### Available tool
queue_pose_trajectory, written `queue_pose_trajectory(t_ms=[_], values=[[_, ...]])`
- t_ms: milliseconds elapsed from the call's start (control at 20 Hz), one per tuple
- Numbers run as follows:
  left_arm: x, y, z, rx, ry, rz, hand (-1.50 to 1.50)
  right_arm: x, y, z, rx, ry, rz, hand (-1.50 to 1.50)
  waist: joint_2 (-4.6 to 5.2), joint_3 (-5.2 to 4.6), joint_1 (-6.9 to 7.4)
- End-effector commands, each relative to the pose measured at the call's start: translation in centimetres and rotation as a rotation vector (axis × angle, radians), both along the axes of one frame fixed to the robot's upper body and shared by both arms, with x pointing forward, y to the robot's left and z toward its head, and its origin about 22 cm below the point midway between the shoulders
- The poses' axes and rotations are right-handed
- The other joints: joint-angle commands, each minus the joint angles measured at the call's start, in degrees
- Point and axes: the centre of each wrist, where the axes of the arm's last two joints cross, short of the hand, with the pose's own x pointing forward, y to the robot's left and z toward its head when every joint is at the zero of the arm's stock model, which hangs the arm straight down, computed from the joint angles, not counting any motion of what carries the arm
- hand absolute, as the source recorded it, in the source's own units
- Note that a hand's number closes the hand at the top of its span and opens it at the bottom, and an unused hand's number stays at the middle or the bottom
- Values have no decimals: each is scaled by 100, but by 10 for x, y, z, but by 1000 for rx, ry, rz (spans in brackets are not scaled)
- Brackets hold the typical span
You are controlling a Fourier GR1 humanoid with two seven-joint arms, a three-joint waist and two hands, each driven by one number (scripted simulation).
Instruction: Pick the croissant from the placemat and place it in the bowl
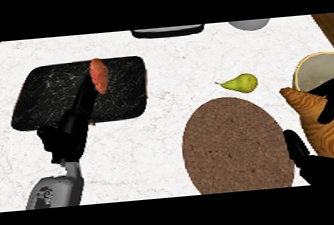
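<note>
The croissant, golden brown, is off the brown oval placemat and sits in my right hand at the right edge. The fingers curl over its top and the thumb lies along its left side. Its pointed end reaches forward and left, not toward the bowl, which has a yellow rim and a grey inside and stands just beyond it at the far right. The croissant is beside the bowl's near rim, not inside it. My left hand rests at the left with straight fingers lying over the black tray.
A black marbled tray at the left holds an orange sweet potato. A green pear lies just behind the placemat, left of the bowl. A dark appliance and a white dish stand at the back edge.
</note>
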Motion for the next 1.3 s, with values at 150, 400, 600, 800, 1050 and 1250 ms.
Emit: queue_pose_trajectory(t_ms=[150,400,600,800,1050,1250], values=[[-10,5,-2,3,7,16,0,19,-19,53,-23,1,-75,150,6,11,20],[-10,21,-11,-10,-7,-7,0,47,-52,46,-226,43,-200,150,21,10,28],[-11,5,4,5,8,-22,0,75,-82,21,-332,63,-241,150,22,16,50],[-9,10,-2,-7,0,-13,0,99,-113,2,-308,80,-314,150,21,15,45],[-7,3,-6,5,-17,-2,0,108,-149,-36,-351,103,-329,150,19,15,32],[0,0,-2,-4,-20,-2,0,118,-182,-82,-324,140,-353,150,28,18,41]])
